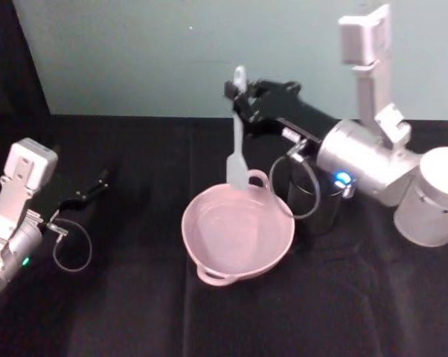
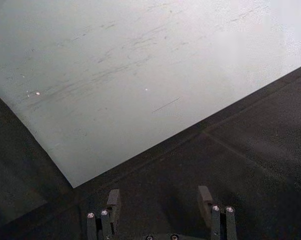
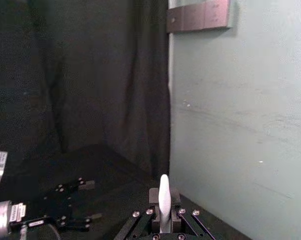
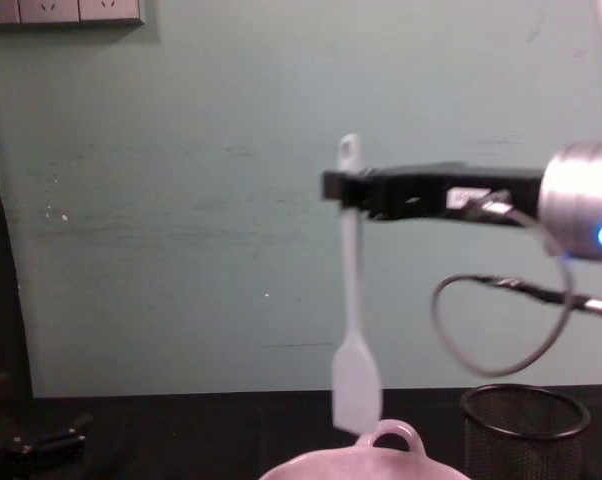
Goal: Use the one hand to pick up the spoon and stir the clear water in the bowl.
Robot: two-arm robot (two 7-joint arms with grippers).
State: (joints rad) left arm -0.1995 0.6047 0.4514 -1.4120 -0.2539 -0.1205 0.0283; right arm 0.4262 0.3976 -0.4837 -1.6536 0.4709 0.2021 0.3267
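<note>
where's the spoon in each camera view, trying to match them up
head view: spoon hangs upright at centre, blade near the bowl loop handle, held by the right pincer.
chest view: spoon upright at centre, blade just above the bowl.
right wrist view: handle tip sticks up from the pincer, bottom centre.
left wrist view: aimed at wall and table.
shared landmark: the pale green wall.

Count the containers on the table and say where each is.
2. The pink bowl sits centrally, below the hanging spoon; the black mesh cup stands just to its right, partly behind the right arm. The arm may hide more.
</note>
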